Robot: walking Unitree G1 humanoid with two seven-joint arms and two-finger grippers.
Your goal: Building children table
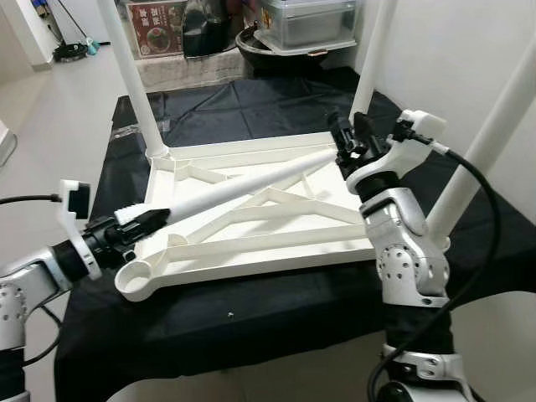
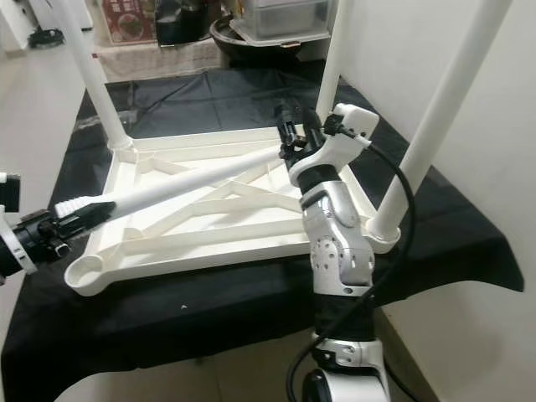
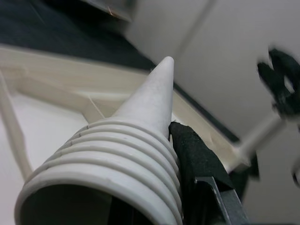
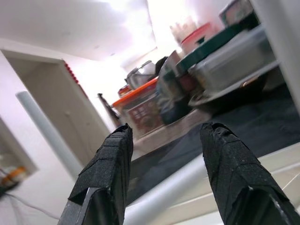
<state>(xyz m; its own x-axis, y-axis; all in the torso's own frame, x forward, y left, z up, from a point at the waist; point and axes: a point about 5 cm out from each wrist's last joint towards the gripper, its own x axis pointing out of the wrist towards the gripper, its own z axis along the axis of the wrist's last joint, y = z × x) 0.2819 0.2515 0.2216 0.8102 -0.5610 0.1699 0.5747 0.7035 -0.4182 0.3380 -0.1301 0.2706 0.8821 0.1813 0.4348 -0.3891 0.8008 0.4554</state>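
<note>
A white children's table (image 1: 251,243) lies upside down on a black cloth (image 1: 251,327). Three white legs stand in its corners: far left (image 1: 134,75), far right (image 1: 373,59) and near right (image 1: 486,142). The near left socket (image 1: 138,280) is empty. A loose white leg (image 1: 243,188) is held slanted above the underside. My left gripper (image 1: 155,219) is shut on its ribbed, threaded end (image 3: 117,159), just above the empty socket. My right gripper (image 1: 345,146) hovers at the leg's far end, open; its fingers (image 4: 105,178) are clear of the leg (image 4: 164,192), with nothing between them.
Behind the table stand a clear plastic box (image 1: 306,21), a dark pan (image 1: 260,46) and a red printed box (image 1: 155,25). A white wall runs close along the right side. Pale floor lies to the left of the cloth.
</note>
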